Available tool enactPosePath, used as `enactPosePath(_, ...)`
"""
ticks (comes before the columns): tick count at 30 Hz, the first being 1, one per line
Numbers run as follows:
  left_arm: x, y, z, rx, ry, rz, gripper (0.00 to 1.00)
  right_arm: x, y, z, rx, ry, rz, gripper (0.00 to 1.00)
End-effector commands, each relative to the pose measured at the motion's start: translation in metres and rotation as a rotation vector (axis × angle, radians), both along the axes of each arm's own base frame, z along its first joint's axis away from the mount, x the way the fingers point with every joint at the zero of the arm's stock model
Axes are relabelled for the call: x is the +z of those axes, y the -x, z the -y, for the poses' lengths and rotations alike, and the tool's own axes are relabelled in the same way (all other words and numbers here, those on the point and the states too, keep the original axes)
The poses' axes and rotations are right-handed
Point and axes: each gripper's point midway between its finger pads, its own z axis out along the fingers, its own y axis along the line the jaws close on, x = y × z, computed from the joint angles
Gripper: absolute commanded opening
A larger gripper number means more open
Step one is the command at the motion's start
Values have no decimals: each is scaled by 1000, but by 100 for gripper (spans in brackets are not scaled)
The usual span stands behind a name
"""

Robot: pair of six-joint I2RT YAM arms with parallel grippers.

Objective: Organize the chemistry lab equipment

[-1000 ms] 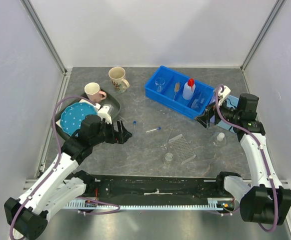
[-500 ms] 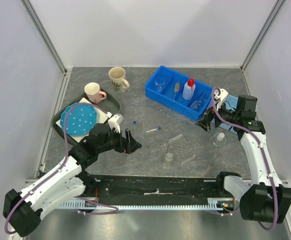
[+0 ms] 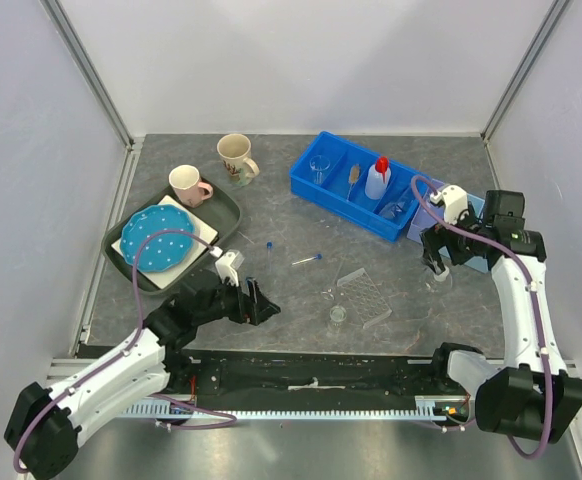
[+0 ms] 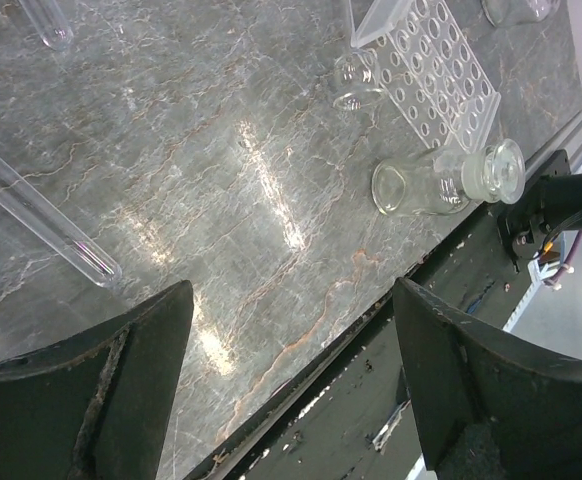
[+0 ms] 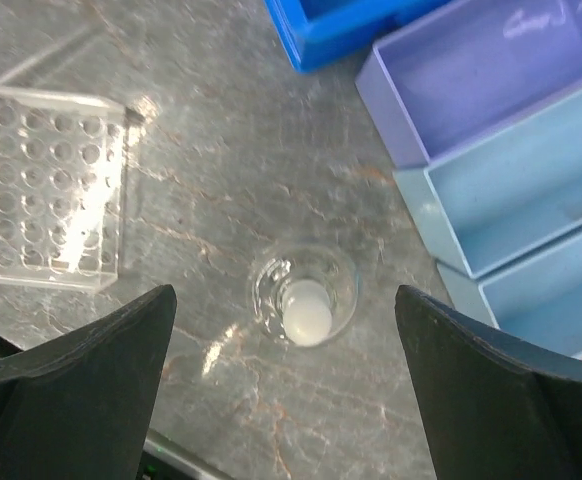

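Both grippers gape wide and empty. The left gripper point(image 4: 291, 290) is low over the table, the right gripper point(image 5: 283, 300) above one white-stoppered flask. Between them lie one flask point(image 4: 441, 185), one rack point(image 4: 426, 70) and two tubes point(image 3: 309, 259). Farther off, the bin point(image 3: 336, 208) holds one bottle point(image 3: 376, 178), one brush point(image 3: 353, 178) and goggles point(image 3: 396, 207).

No legible text, label, brand, number or sign in any view. Faint raised marking inside lilac bin point(image 5: 491, 80), seen from the right wrist, too blurred to read. Printed motif on beige mug point(image 3: 235, 155), too small to resolve as lettering. White squeeze bottle point(image 3: 376, 181): no lettering resolvable at this size.
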Motion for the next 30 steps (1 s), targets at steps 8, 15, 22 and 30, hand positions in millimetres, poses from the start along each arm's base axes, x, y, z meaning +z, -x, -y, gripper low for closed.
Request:
enactPosePath(8, -5, 5, -3, 21, 74, 47, 87, -50, 15, 36, -119, 132, -212, 98)
enactPosePath(15, -6, 5, -2, 19, 73, 43, 87, -81, 6, 40, -111, 130, -276, 98)
enactPosePath(22, 1, 4, -1, 18, 80, 43, 86, -102, 1, 35, -88, 92, -332, 98)
enactPosePath(30, 20, 1, 1, 16, 88, 63, 86, -121, 4, 43, -96, 140, -350, 98)
